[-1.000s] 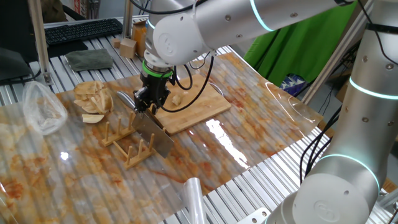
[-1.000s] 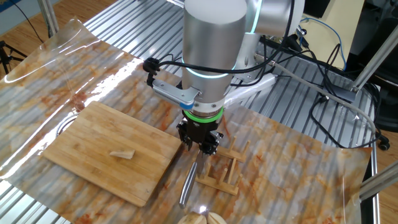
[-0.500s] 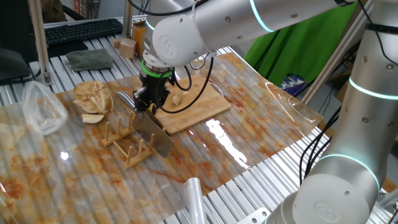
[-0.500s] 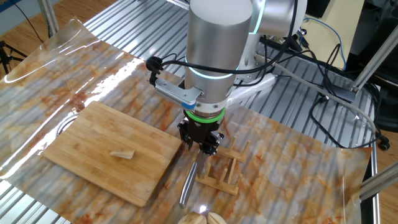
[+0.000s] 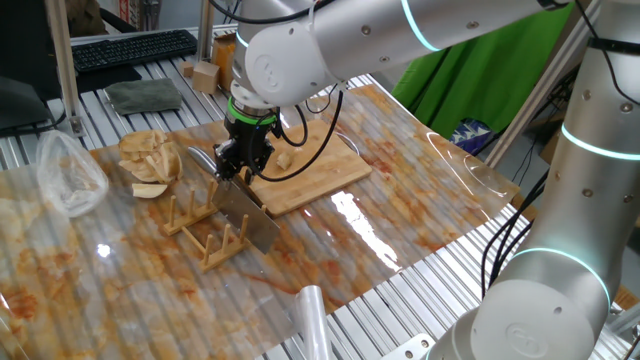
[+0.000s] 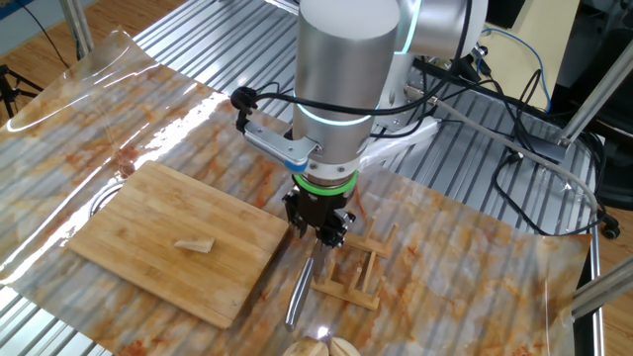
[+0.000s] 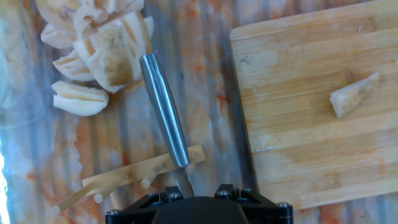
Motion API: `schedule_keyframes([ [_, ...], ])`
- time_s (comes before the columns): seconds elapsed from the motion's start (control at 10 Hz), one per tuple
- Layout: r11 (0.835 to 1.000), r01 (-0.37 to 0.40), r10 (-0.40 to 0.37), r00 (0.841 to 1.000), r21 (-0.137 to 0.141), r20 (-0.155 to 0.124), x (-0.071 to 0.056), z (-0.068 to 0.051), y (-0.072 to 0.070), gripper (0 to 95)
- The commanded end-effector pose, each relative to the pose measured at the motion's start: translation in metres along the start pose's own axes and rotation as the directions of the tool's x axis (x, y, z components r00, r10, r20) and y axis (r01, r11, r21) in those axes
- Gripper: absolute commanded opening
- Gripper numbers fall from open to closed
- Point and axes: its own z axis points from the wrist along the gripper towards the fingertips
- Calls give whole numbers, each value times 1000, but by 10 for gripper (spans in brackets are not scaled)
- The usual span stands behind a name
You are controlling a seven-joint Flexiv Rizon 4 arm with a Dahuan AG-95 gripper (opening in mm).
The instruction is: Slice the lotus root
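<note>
Hand view: lotus root (image 7: 353,95) at right on board (image 7: 292,124), small, firm, likely slippery. Grip knife handle (image 7: 164,112) mid-shaft. Gripper (image 6: 318,230) spread: cannot tell.

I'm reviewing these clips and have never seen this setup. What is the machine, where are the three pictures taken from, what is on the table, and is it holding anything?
A silver robot arm stands at a table. Two pictures come from fixed cameras on different sides; the third looks down from a camera on the hand. On the table are a bamboo cutting board with a small pale lotus root piece on it, a knife resting in a wooden rack, and a heap of tan slices. The hand hangs low over the knife's handle; whether it grips it cannot be told.
</note>
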Motion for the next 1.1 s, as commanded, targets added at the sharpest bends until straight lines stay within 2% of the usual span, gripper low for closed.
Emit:
schedule_keyframes([
  [0.1,1000,16,-16,1000,1,-6,0,0,0,570],
  [0.2,1000,27,-27,1000,0,-4,0,0,0,570],
  [0.3,999,35,-35,999,0,0,0,0,0,380],
  [0.7,998,66,-66,998,-1,-6,0,0,0,380],
  [1.1,998,57,-57,998,-1,-7,0,0,0,380],
])
